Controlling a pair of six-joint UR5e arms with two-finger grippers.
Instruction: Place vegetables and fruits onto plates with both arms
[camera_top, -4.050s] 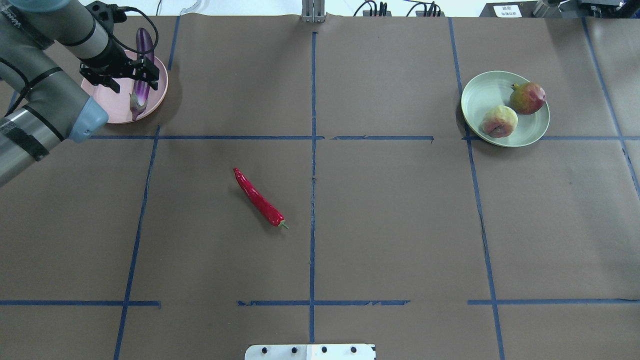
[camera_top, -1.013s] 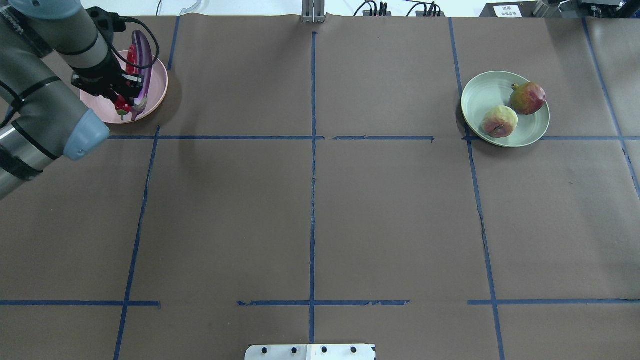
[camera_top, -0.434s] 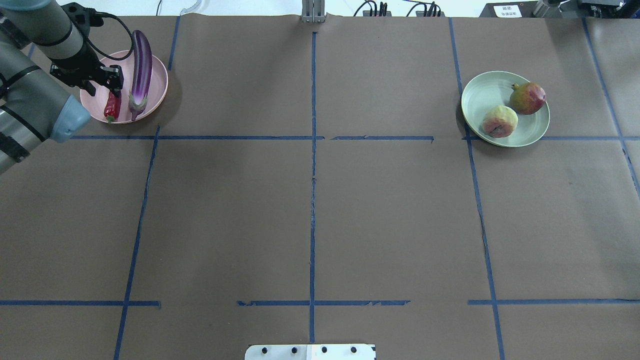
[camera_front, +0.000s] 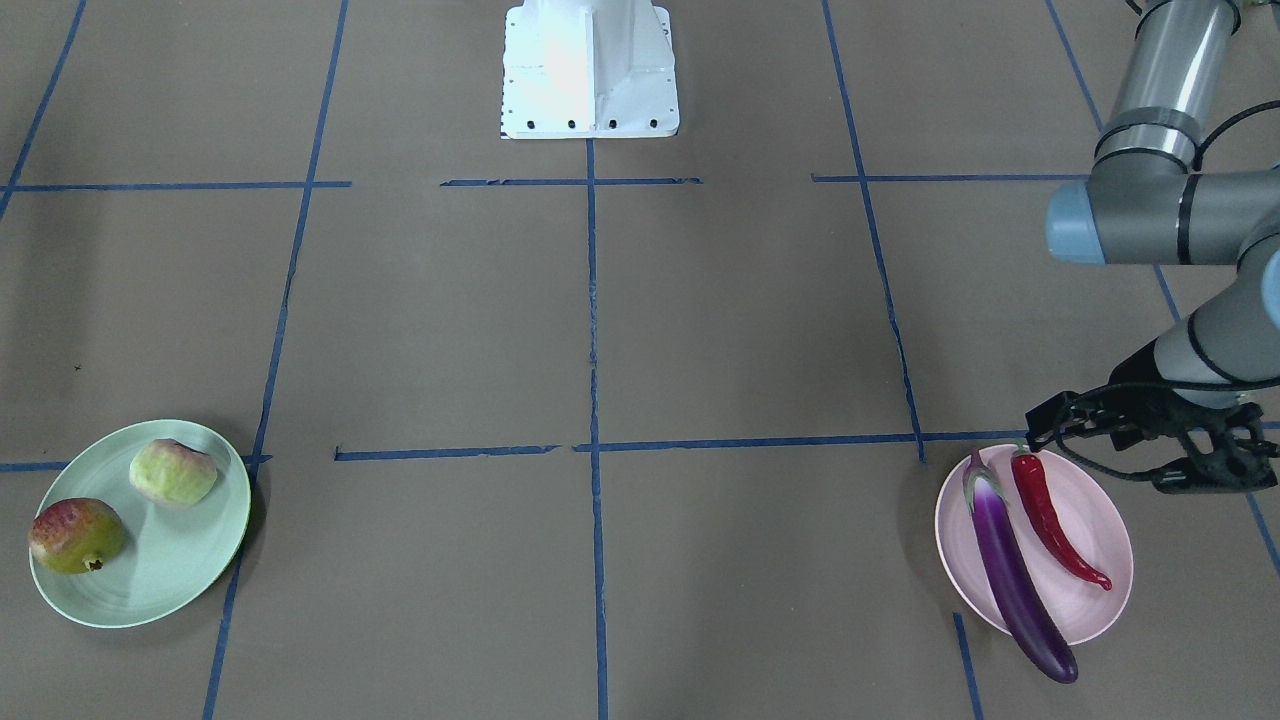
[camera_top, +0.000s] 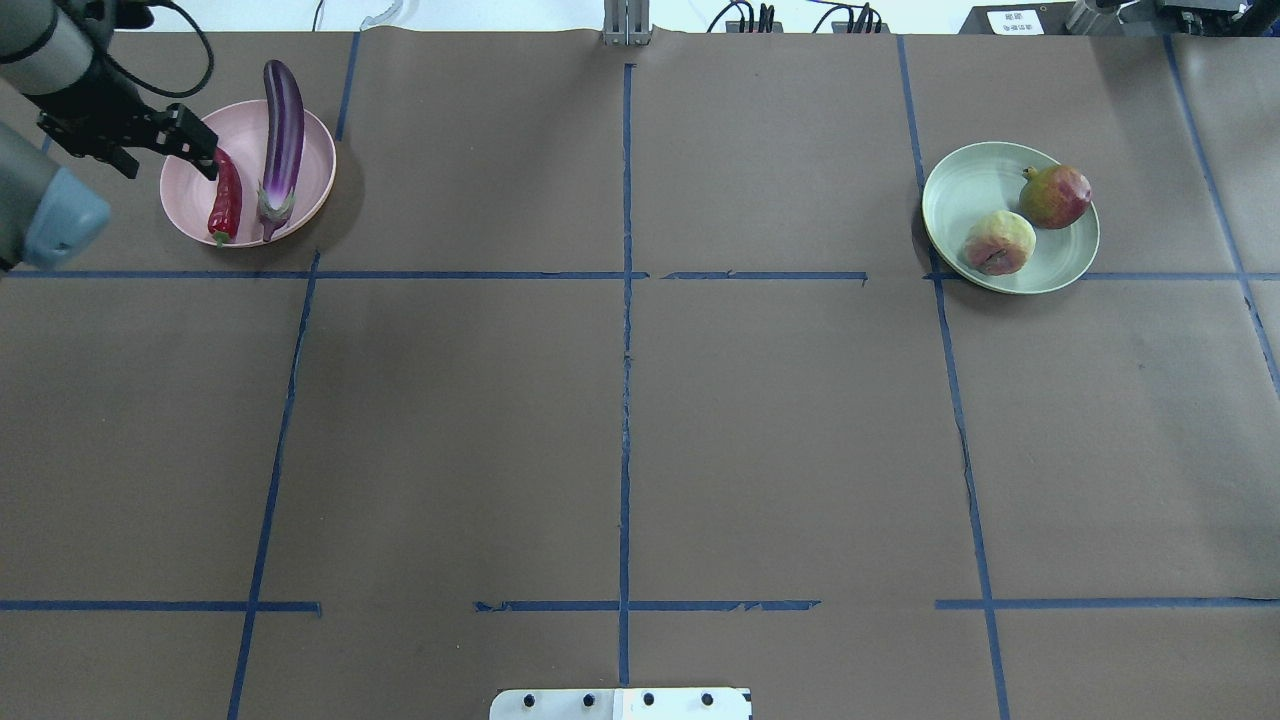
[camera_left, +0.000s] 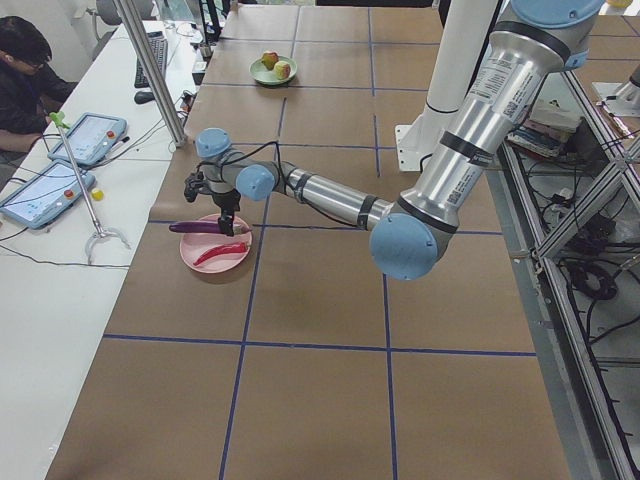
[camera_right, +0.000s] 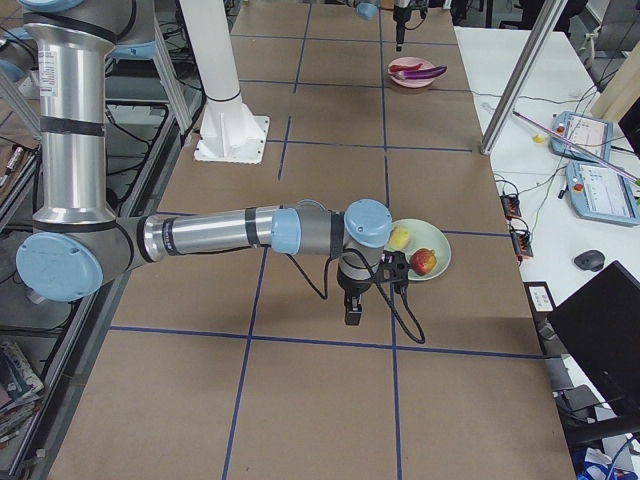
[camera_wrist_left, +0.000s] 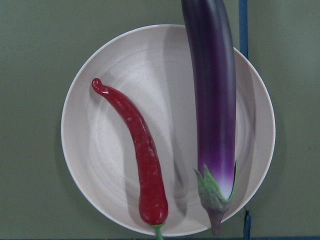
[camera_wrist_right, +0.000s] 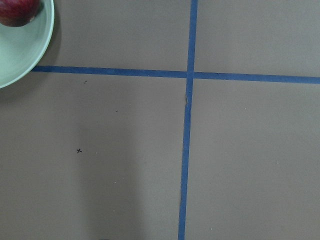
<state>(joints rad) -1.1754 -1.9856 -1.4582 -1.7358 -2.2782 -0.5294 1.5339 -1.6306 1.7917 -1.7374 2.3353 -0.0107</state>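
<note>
The purple eggplant (camera_top: 283, 130) and the red chili pepper (camera_top: 225, 195) lie side by side on the pink plate (camera_top: 190, 205); the left wrist view shows both, eggplant (camera_wrist_left: 215, 100) and chili (camera_wrist_left: 142, 150). My left gripper (camera_top: 165, 158) is open and empty, above the plate's outer edge. The pale green fruit (camera_top: 999, 243) and the red-mottled fruit (camera_top: 1055, 197) sit on the mint plate (camera_top: 975, 185). My right gripper (camera_right: 352, 308) shows only in the exterior right view, above the table beside the mint plate; I cannot tell whether it is open or shut.
Brown paper with blue tape lines (camera_top: 625, 330) covers the table. The white base block (camera_front: 590, 70) stands at the robot's edge. Operators' tablets (camera_left: 80, 140) and a metal post (camera_left: 150, 70) stand beyond the far edge.
The chili went from the table's middle onto the pink plate beside the eggplant. My left gripper let it go, opened and drew back toward the left edge.
</note>
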